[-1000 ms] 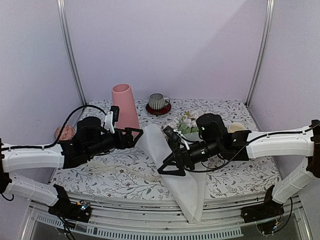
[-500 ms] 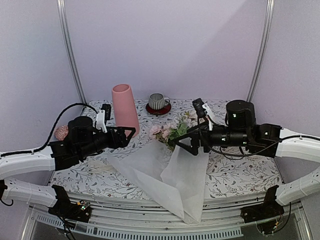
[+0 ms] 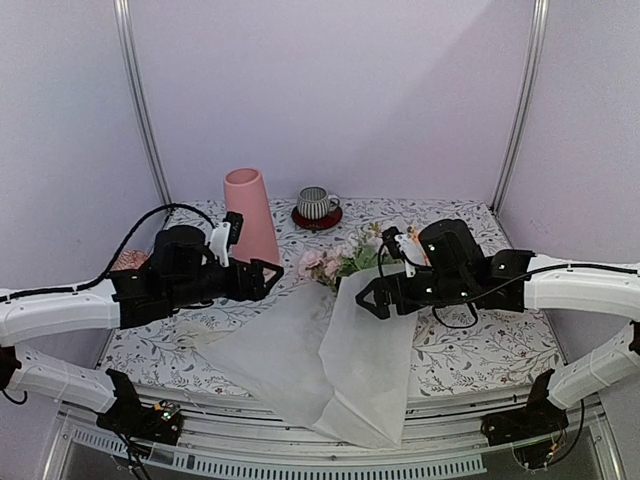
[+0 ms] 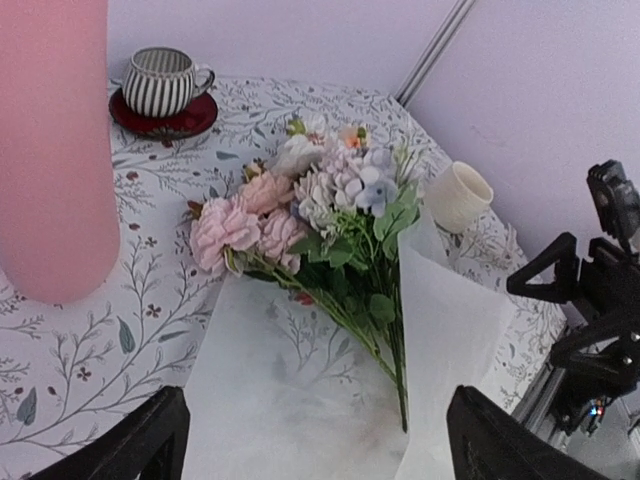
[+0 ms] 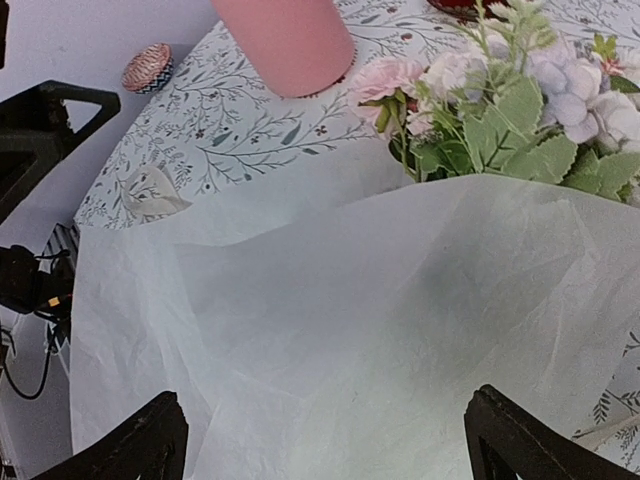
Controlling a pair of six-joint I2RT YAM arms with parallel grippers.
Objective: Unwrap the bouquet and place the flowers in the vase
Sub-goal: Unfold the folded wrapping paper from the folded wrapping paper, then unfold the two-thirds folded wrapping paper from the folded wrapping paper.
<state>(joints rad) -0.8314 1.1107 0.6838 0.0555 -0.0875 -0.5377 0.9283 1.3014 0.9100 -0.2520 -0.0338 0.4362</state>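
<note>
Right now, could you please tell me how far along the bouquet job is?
Done: the wrapping paper lies opened out, flowers exposed on it. In hand: nothing; left gripper and right gripper hover open. Left: moving the flowers into the vase, which shows no stems.

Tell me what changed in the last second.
The wrapping paper spread from a narrow fold into a wide sheet, uncovering more of the flowers. The right gripper withdrew rightwards; the left gripper barely shifted. Both are open, holding nothing. Unmoved: vase, striped mug.
</note>
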